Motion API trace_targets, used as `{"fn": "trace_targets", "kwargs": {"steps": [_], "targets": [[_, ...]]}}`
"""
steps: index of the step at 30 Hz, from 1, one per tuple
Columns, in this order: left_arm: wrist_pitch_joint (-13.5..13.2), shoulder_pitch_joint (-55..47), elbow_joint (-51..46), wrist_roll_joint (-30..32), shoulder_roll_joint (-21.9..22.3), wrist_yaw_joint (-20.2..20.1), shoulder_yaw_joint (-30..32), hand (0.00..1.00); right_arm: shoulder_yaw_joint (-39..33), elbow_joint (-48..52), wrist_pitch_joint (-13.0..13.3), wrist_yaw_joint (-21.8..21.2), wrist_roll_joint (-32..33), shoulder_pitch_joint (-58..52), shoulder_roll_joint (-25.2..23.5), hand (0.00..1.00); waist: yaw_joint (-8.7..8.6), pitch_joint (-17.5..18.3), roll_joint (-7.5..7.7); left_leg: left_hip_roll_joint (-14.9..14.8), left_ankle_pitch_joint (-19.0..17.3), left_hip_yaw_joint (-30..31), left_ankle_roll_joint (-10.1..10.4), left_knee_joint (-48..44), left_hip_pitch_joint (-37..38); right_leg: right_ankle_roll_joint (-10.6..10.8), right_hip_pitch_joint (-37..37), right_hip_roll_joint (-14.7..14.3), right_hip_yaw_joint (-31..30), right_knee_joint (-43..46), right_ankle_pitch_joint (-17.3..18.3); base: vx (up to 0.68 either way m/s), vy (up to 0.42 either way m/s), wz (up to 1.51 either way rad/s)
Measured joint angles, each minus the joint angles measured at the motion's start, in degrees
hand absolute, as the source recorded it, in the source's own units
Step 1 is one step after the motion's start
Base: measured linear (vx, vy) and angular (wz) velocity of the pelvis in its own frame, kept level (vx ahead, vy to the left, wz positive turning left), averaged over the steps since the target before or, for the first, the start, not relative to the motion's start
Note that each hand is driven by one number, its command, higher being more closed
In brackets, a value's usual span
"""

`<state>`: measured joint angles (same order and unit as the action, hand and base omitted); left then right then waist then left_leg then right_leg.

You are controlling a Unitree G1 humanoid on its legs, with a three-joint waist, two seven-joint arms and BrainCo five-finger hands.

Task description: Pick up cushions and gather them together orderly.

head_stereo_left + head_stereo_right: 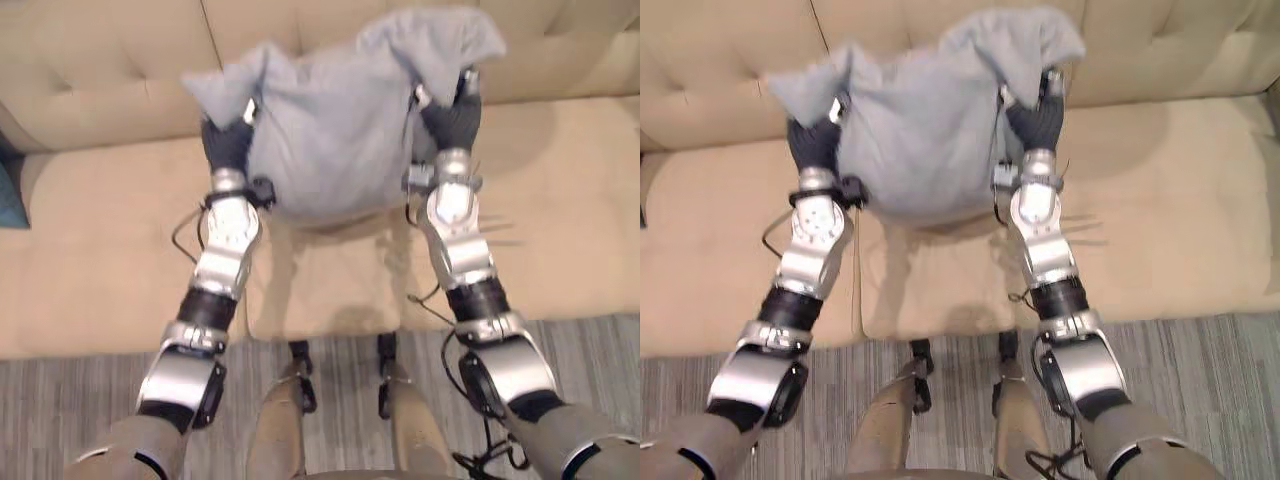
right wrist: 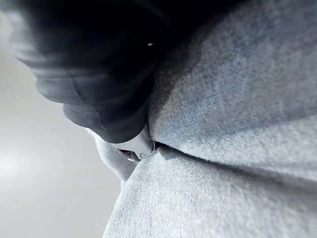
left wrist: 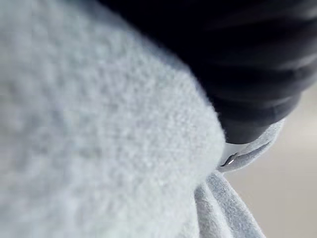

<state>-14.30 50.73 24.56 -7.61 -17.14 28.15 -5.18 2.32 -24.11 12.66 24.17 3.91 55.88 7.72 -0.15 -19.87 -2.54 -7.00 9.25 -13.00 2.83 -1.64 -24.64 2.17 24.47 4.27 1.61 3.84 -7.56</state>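
You have the grey cushion [image 1: 335, 130] up between both hands, in the middle of the scene over the seat of the beige sofa [image 1: 100, 240]. Its top reaches in front of the tufted backrest [image 1: 90, 60] on the far side. Your left hand [image 1: 228, 142] sits against the cushion's left edge and your right hand [image 1: 452, 118] against its right edge, a little farther away than the left. Each upper corner of the cushion flops outward over the hand beneath it, so the fabric bunches at both sides while the middle hangs smooth and rounded. The lower edge looks to be hanging clear of the seat, with a shadow on the upholstery just below, though from this height you can't be sure of the gap. Both wrist views show the dark ribbed cover pressed hard against grey cloth, with a sliver of silver going into a fold. The fingers of both hands are closed on the cushion, pinching the fabric near its upper corners. At the far left edge of the seat there is a dark teal thing [image 1: 10, 195], cut off by the frame. On the near side, a grey striped rug [image 1: 80, 380] runs along the sofa's front edge.
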Motion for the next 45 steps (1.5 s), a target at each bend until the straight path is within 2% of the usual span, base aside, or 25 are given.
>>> {"fn": "trace_targets", "kwargs": {"steps": [2,4,5,6,9,12,14,19,23,28,30,32,36,38,39,40,42,43,45], "targets": [[0.00,4.96,3.05,0.47,-0.18,0.81,1.04,1.00,-1.29,-2.64,0.00,0.98,0.02,4.11,0.22,1.00,0.83,-0.80,-0.03,-0.02,1.58,0.28,0.07,1.68,-1.56,-0.20,2.14,-0.24,0.32,0.03,-0.53,-0.13,-0.040,0.05],[0.01,11.22,8.04,0.57,-0.70,1.06,1.39,1.00,-2.68,-7.18,-0.01,2.07,0.06,9.44,0.69,1.00,1.02,-1.26,-0.19,0.01,4.83,0.55,0.09,4.73,-3.96,-0.24,5.54,-0.47,1.25,0.23,-0.96,-0.09,-0.035,0.13],[0.01,12.47,9.33,0.57,-0.94,1.06,1.38,1.00,-3.00,-8.37,-0.01,2.17,0.07,10.59,0.72,1.00,0.97,-1.40,-0.18,0.00,5.36,0.77,0.17,5.34,-4.47,-0.25,6.31,-0.49,1.45,0.41,-0.97,-0.06,-0.025,0.15],[0.03,14.97,12.13,0.54,-1.23,1.03,1.38,0.00,-3.59,-11.09,-0.02,2.45,0.14,13.09,1.03,0.00,0.95,-1.69,-0.21,0.02,6.30,1.21,0.25,6.33,-5.55,-0.27,7.99,-0.50,1.70,0.99,-0.95,-0.03,-0.019,0.07],[0.03,19.38,16.15,0.49,-1.62,1.34,3.01,0.00,-3.59,-13.42,0.08,3.27,0.69,18.07,2.27,0.00,1.12,-4.13,-0.26,0.24,7.05,1.96,0.89,6.84,-7.43,-0.31,10.43,-0.48,1.76,2.05,-0.78,-0.01,-0.021,0.05],[-0.02,22.83,17.00,0.40,-3.61,2.02,3.55,0.00,-3.68,-14.19,0.91,3.45,1.32,21.91,3.23,0.00,1.17,-5.09,-0.28,0.32,7.71,2.39,0.91,6.84,-9.82,-0.54,13.39,-0.31,2.19,4.04,-0.09,0.01,-0.007,0.09],[-0.01,24.80,18.64,0.40,-4.41,1.86,3.50,0.00,-3.93,-15.68,1.36,3.54,2.35,23.11,4.19,0.00,1.13,-5.35,-0.27,0.51,8.17,3.63,1.51,6.86,-10.57,-0.54,14.64,0.01,2.74,5.96,1.06,0.02,0.007,0.18],[-0.02,25.43,19.05,0.18,-7.34,0.64,3.51,0.00,-5.24,-17.61,2.22,3.64,2.82,23.41,5.82,0.00,0.96,-5.43,-0.30,0.40,8.37,4.80,1.26,6.87,-11.76,-0.76,15.99,0.03,3.49,7.03,1.49,0.01,0.001,0.06],[-0.08,26.88,19.41,-1.90,-11.89,0.03,3.63,0.00,-5.36,-17.61,2.32,3.54,3.65,23.65,9.95,0.00,0.93,-6.25,-0.26,0.44,8.49,5.06,1.11,6.87,-12.23,-0.75,16.42,0.24,3.85,7.45,1.49,-0.01,0.008,0.03],[-0.16,26.75,19.42,-5.03,-18.94,-0.86,6.91,0.00,-7.37,-17.72,2.28,3.03,9.51,23.47,16.74,0.00,0.98,-6.35,-0.29,0.92,8.68,5.07,0.89,6.86,-12.29,-0.58,16.89,0.89,3.83,8.46,1.77,-0.01,-0.005,0.02],[-0.34,26.05,19.40,-5.98,-19.94,-1.90,8.09,0.00,-7.31,-17.23,2.28,2.13,10.90,22.72,18.93,0.00,0.90,-6.35,-0.29,1.19,8.69,5.03,0.88,6.87,-11.93,-0.19,16.88,0.98,3.73,9.40,2.48,-0.03,-0.025,0.08],[-0.82,22.80,17.63,-7.46,-20.12,-3.05,8.11,0.00,-7.06,-14.37,2.41,0.58,12.48,19.45,20.40,0.00,0.92,-6.35,-0.28,1.34,8.63,4.85,0.92,6.93,-10.85,-0.12,16.82,1.55,3.65,11.60,3.90,-0.02,-0.050,0.11],[-1.84,6.51,7.26,-9.17,-19.28,-6.10,8.42,0.00,-6.62,-2.86,2.71,-3.53,14.11,4.49,20.91,0.00,0.86,-6.32,-0.23,1.53,8.55,4.47,0.97,6.96,-8.31,-0.09,15.00,1.86,3.24,13.05,4.85,-0.01,-0.074,0.01],[-1.88,-2.10,3.47,-9.13,-16.08,-7.29,8.47,0.00,-6.52,0.90,2.66,-4.92,14.13,-4.61,20.53,0.00,0.86,-6.29,-0.21,1.21,7.97,4.30,1.04,6.97,-5.88,0.23,12.65,1.84,3.19,13.00,5.48,0.00,-0.072,0.00],[-1.93,-11.40,-0.38,-9.02,-12.17,-9.15,8.35,0.00,-6.29,4.83,2.69,-6.69,13.97,-13.97,19.18,0.00,0.82,-5.97,-0.04,1.16,6.70,4.01,0.79,6.97,-3.41,0.17,10.13,1.77,3.15,12.93,6.24,0.01,-0.062,-0.02],[-1.93,-14.85,-1.45,-8.99,-10.68,-9.81,8.00,0.00,-6.18,6.07,2.72,-7.23,13.94,-17.44,18.42,0.00,0.84,-5.56,0.05,1.17,6.00,3.99,0.89,6.97,-2.71,0.18,9.44,1.75,3.15,12.89,6.56,0.02,-0.067,-0.02],[-1.72,-30.29,-2.90,-7.79,-3.36,-13.54,5.84,0.00,-4.76,8.22,2.70,-10.67,12.87,-32.08,14.38,0.00,0.41,-2.66,0.14,1.22,4.65,4.00,0.88,6.98,-0.45,0.53,6.46,1.51,3.15,11.25,7.38,0.06,-0.060,-0.03],[-1.63,-33.09,-2.90,-7.45,-2.29,-14.36,5.07,0.00,-4.50,8.21,2.65,-11.25,12.30,-34.72,13.61,0.00,0.27,-2.18,0.09,1.15,4.52,4.02,0.82,6.98,-0.03,0.42,5.74,1.37,3.18,10.71,7.52,0.11,-0.063,-0.05],[-1.12,-44.08,-3.06,-5.69,1.07,-18.48,2.40,0.00,-4.40,8.17,2.39,-14.31,9.14,-45.85,9.85,0.00,-0.65,-1.50,0.19,0.99,3.68,4.16,0.85,6.98,3.34,0.48,1.26,0.84,3.34,8.38,7.48,0.10,-0.070,0.00]]}}
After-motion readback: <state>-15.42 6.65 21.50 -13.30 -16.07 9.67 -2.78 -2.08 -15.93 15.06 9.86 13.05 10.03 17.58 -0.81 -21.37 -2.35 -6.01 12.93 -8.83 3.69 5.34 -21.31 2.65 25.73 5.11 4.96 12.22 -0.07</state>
